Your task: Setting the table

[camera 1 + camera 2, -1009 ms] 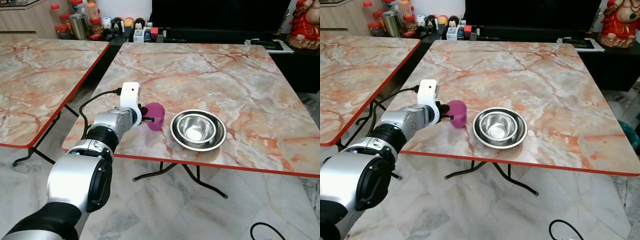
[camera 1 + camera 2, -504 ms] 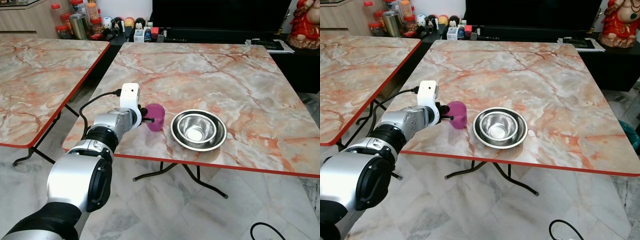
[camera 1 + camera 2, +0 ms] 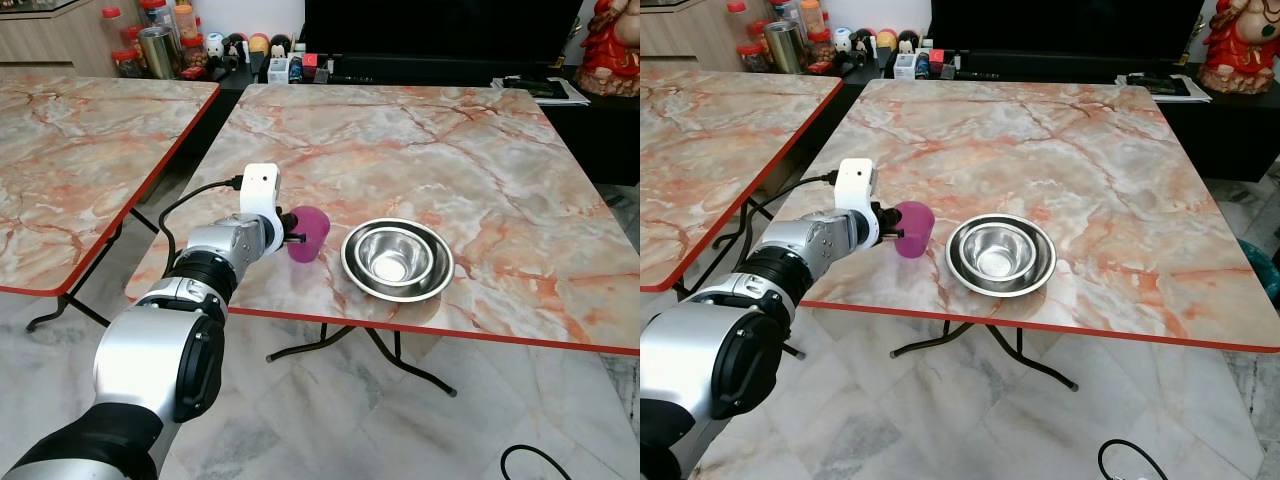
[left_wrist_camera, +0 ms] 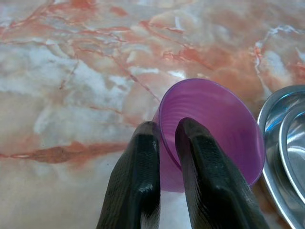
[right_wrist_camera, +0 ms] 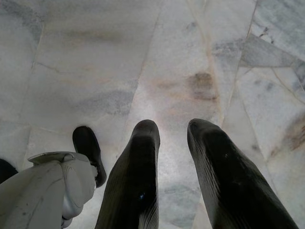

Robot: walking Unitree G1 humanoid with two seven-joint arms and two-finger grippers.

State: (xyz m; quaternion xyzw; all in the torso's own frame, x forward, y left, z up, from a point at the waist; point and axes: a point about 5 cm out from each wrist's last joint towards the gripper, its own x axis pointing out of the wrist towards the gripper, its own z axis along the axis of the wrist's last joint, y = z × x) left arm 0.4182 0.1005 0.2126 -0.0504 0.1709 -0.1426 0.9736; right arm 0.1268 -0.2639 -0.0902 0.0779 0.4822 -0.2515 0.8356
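A home dining room: marble-topped tables point(image 3: 400, 150), television point(image 3: 440, 25), condiment jars point(image 3: 150, 40).

Cup point(image 3: 308, 233) on table point(image 3: 480, 150) — just left of nested bowls point(image 3: 397, 259).

No readable text

We can make out no words, brands or numbers; the jars point(image 3: 160, 40) and boxes point(image 3: 290, 68) beyond the far table edge are too small to read.

Purple plastic cup now tipped

The left gripper point(image 4: 164, 143) has tilted the purple plastic cup point(image 3: 307, 233), its mouth leaning toward the nested steel bowls point(image 3: 397, 259).
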